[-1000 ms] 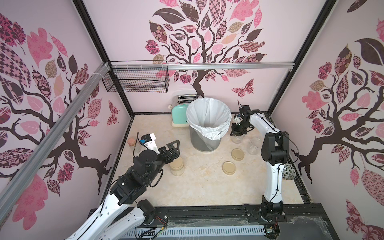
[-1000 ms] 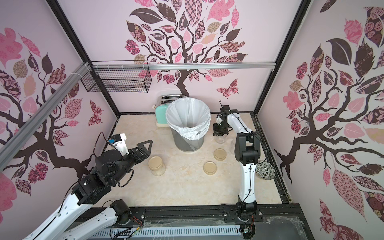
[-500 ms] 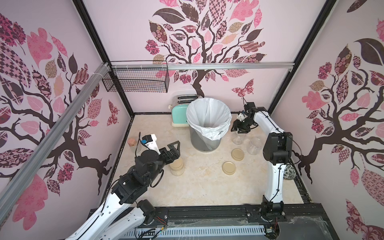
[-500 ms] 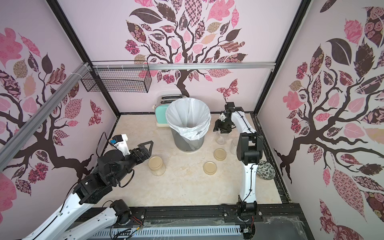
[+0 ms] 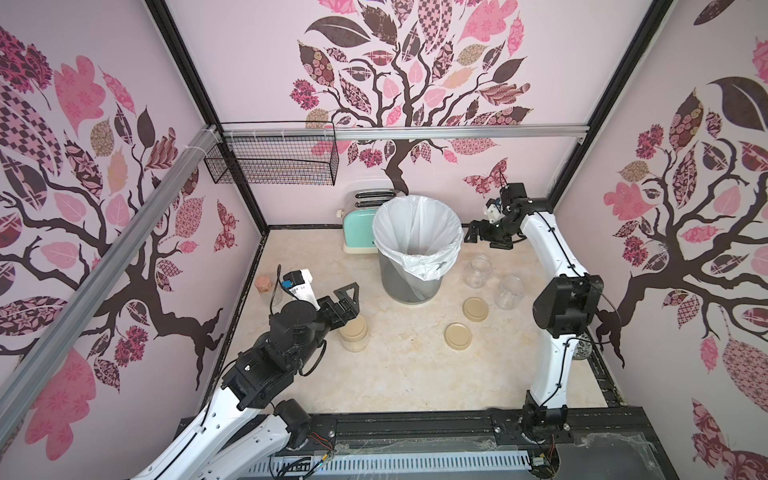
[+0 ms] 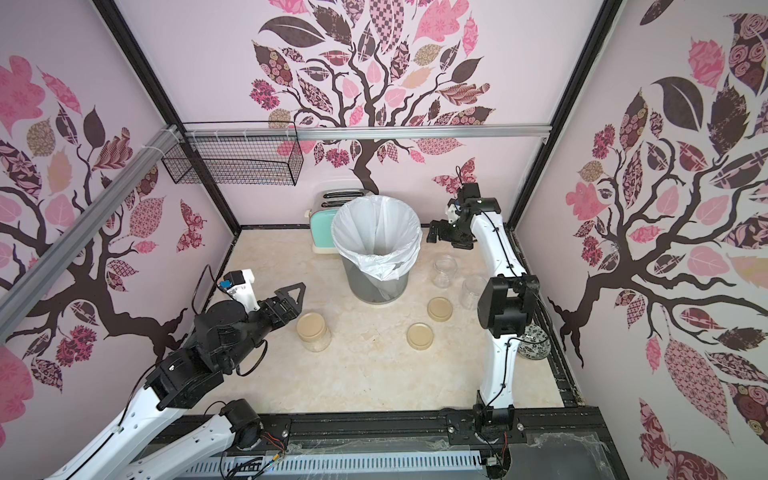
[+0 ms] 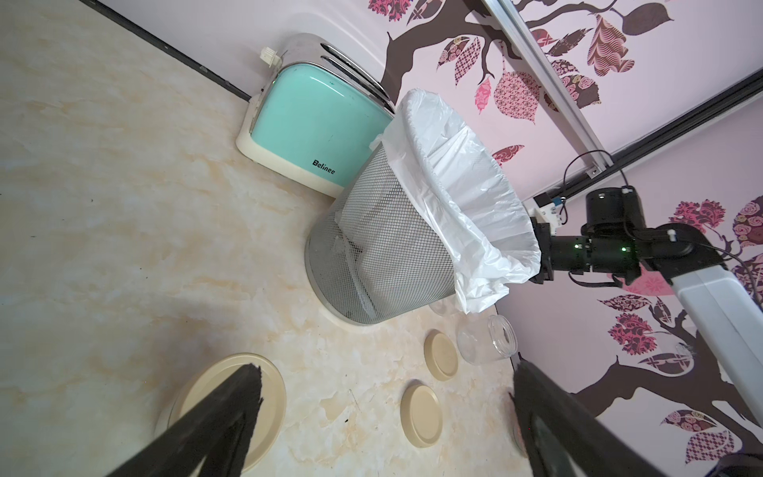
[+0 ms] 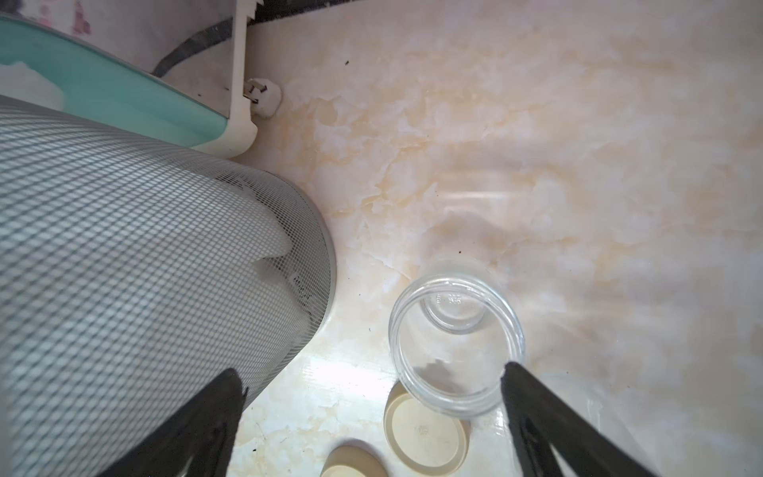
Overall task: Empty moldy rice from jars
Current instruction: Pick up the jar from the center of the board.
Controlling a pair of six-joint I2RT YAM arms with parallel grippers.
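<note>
1. Counting jars: three in all. One lidded jar [image 5: 354, 334] stands upright on the table [image 5: 395, 374], on my left side. Moldy rice [image 6: 319, 343] shows cream through its glass; no mold can be made out.
2. Two jars are empty, lidless and upright. The far empty jar [image 5: 478, 271] stands just beside the bin. The near empty jar [image 5: 510, 292] is close to it but not touching, toward my right arm.
3. Two lids lie flat in front of the empty jars and apart from each other: rear loose lid [image 5: 476, 309], front loose lid [image 5: 457, 336].
4. My left gripper [image 5: 348, 297] has its fingers spread wide and holds nothing. It hovers well above and behind the lidded jar. In the left wrist view one finger [image 7: 231, 413] overlaps that jar's lid.
5. My right gripper [image 5: 476, 232] is also spread wide and empty. It is raised beside the bin's rim, above the far empty jar. The right wrist view shows that jar's open mouth below.
6. Surroundings, one of each:
   - mesh bin [image 5: 409, 286] with a white liner [image 5: 415, 232]
   - mint toaster [image 5: 359, 226] just behind the bin
   - wire basket [image 5: 274, 164] on the back wall
   - cork-topped bottle [image 5: 264, 286] by the left wall
   - patterned ceramic jar [image 6: 534, 343], partly hidden behind my right arm
</note>
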